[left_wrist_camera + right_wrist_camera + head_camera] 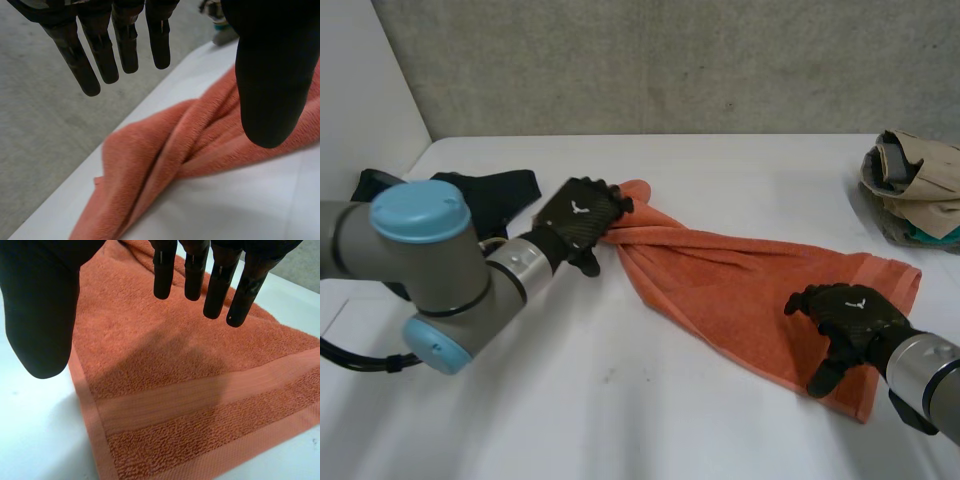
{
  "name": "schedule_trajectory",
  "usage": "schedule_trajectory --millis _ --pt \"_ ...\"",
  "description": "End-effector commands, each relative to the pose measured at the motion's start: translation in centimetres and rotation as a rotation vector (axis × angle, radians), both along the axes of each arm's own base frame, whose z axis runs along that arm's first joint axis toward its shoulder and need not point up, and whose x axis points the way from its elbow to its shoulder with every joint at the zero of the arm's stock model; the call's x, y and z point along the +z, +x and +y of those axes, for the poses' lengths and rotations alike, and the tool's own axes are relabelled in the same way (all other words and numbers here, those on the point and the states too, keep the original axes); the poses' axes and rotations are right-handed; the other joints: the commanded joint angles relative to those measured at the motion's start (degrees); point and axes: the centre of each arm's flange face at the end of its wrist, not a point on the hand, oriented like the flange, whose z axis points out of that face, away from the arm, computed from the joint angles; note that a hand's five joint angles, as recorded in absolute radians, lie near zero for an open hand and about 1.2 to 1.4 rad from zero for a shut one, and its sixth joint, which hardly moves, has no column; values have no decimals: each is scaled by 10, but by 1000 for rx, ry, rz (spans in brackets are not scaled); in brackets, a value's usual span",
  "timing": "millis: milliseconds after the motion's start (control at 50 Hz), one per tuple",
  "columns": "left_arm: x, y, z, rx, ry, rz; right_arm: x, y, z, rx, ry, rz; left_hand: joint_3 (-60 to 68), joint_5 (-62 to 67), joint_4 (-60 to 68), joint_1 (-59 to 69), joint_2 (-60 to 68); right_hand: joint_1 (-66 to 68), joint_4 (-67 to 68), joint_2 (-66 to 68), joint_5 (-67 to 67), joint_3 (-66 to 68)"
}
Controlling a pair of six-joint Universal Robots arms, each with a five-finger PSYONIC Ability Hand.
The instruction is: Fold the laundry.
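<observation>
The white worktop point(650, 400) takes most of the scene. It is smooth and matt, and its far edge meets a rough grey concrete wall point(670, 60). A plain white panel stands along its left side.

On the worktop lies the orange terry towel with a woven band point(740, 290). It runs from the middle of the worktop toward the near right corner. Its far end is bunched and twisted into thick rolls. Its near end lies flat, with the band and the hem visible.

The left arm with the light-blue cap point(430, 270) comes in from the left edge, about halfway up. A pile of beige and teal clothes point(915, 185) sits at the right edge, well apart from the towel. A crumpled black garment point(500, 190) lies near the far left corner, just beside the towel's bunched end.

The left hand point(578, 222) hangs over the twisted end. Its fingers are straight and spread from the thumb, and they hold nothing. The right hand point(850, 315) hovers over the flat end near the hem, also wide and empty.

I judge that the step in hand is the spreading of the towel, and no fold is made yet. The next move probably calls for each hand to pinch its own end and pull them apart, so that the twist opens. The terry is thick and may slip from a shallow pinch.
</observation>
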Motion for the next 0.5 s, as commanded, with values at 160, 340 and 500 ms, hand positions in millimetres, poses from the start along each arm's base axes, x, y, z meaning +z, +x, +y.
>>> schedule_trajectory --millis 160,340,500 --pt "-26 -19 7 -52 6 -59 -34 4 8 57 -43 64 58 55 57 59 57 151 123 130 125 120" --pt "-25 -19 6 -49 5 -57 -47 6 3 68 -52 75 58 55 57 59 57 185 156 163 158 154" --pt "-27 -18 8 -49 13 -60 -47 6 -7 72 -121 93 55 52 54 56 54 298 269 276 271 266"
